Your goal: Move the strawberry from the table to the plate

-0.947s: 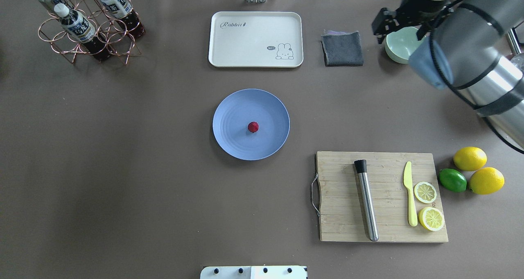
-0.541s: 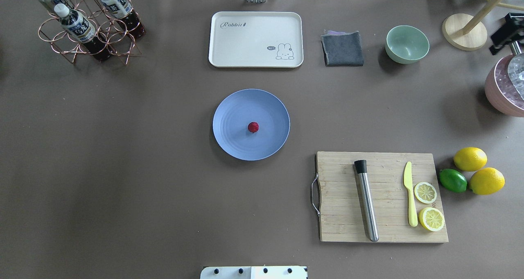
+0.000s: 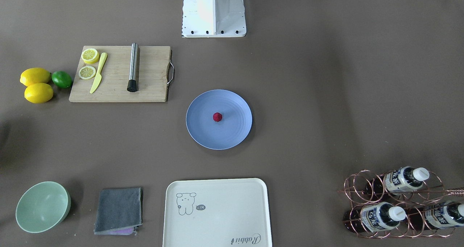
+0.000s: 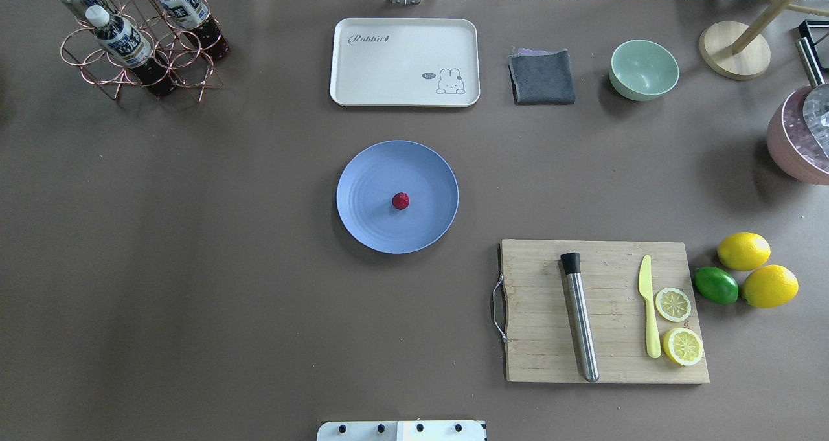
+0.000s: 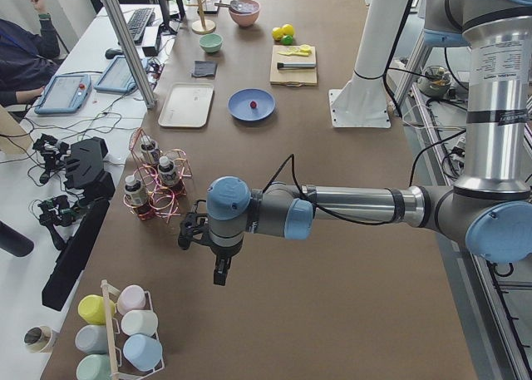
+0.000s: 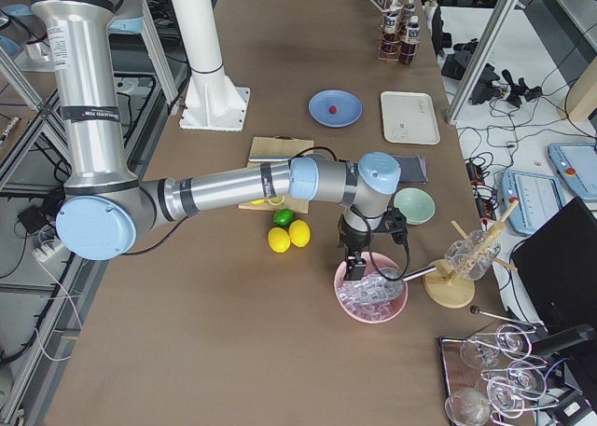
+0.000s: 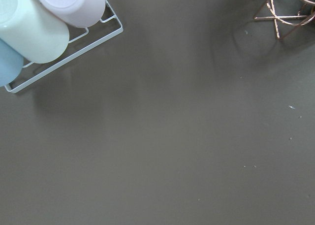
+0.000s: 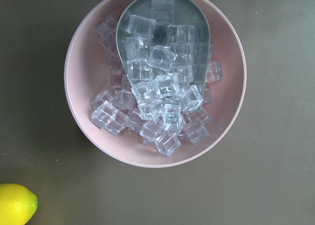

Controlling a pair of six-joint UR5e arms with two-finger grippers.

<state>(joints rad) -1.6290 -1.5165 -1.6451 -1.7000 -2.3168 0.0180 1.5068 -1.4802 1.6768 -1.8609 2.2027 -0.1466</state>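
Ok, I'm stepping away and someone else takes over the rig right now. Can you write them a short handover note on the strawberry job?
The left gripper hangs over bare table by the bottle rack, far from the plate; open or shut cannot be told.
The right gripper hangs over the pink ice bowl; its state cannot be told either.
The strawberry lies near the middle of the plate, mid-table, with nothing touching it.
Done: the berry is on the plate. Left: nothing that shows.
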